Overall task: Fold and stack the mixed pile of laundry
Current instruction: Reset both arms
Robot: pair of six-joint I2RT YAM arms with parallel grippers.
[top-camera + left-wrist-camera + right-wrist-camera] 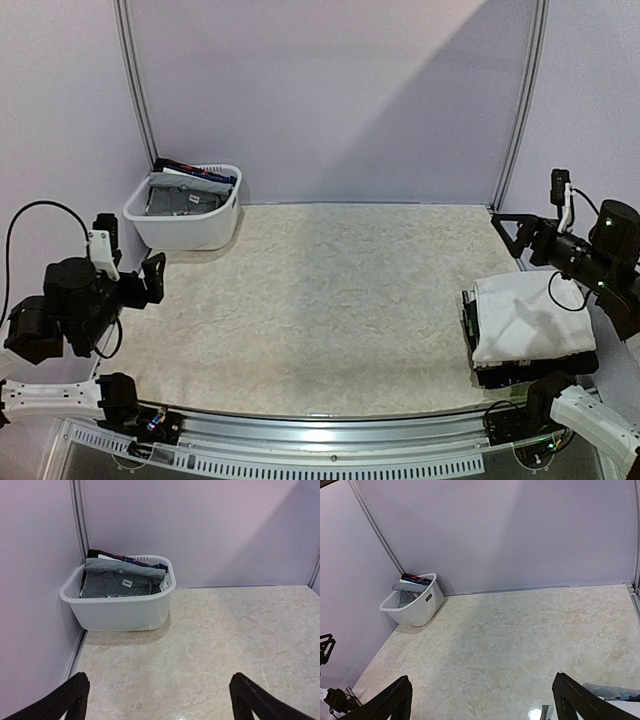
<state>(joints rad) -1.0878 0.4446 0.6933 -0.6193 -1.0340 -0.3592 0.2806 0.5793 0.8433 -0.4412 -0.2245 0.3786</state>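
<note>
Basket (120, 612), ahead-left of the left pincer (160, 680): white plastic, smooth, faintly translucent. Shirt (115, 582) inside it: grey cloth, matt. Table (225, 640) under the pincer: marbled beige, smooth, glossy. Fingers (65, 700): black, matt. Top cloth (525, 315), just behind the right pincer (480, 680): white, soft, matt.

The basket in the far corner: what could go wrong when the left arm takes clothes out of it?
The grey shirt lies on other packed clothes, so the open left hand may lift several at once. The basket looks light; a pull could drag or tip it. The folded stack sits close to the right arm, which might knock it.
</note>
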